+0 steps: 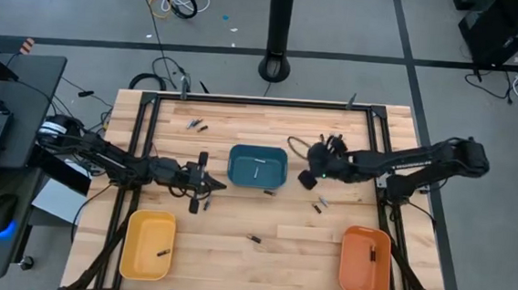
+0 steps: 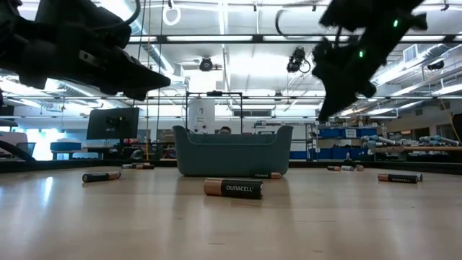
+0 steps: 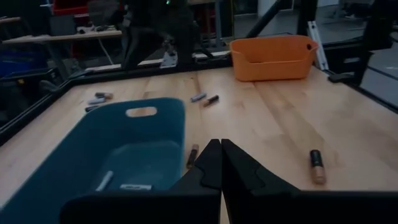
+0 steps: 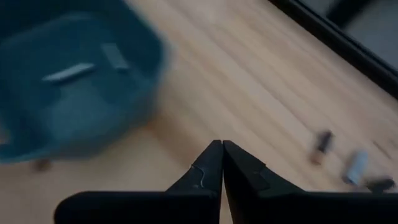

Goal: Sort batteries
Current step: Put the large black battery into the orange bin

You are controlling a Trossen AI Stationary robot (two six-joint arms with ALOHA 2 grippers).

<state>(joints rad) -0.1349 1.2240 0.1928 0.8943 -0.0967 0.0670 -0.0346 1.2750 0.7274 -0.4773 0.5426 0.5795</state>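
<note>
Batteries lie scattered on the wooden table: three at the far left (image 1: 195,124), one near the front middle (image 1: 254,239) and two to the right of the blue tray (image 1: 321,204). The blue tray (image 1: 257,166) in the middle holds batteries (image 4: 68,73). My left gripper (image 1: 219,186) hovers just left of this tray, shut and with nothing in it (image 3: 221,144). My right gripper (image 1: 305,179) hangs above the table at the tray's right side, also shut with nothing in it (image 4: 222,146).
A yellow tray (image 1: 149,244) at the near left holds one battery (image 1: 164,252). At the near right, an orange tray (image 1: 365,261) holds another battery (image 1: 372,254). A black frame (image 1: 374,135) runs along the table's edges. A battery lies between the two near trays.
</note>
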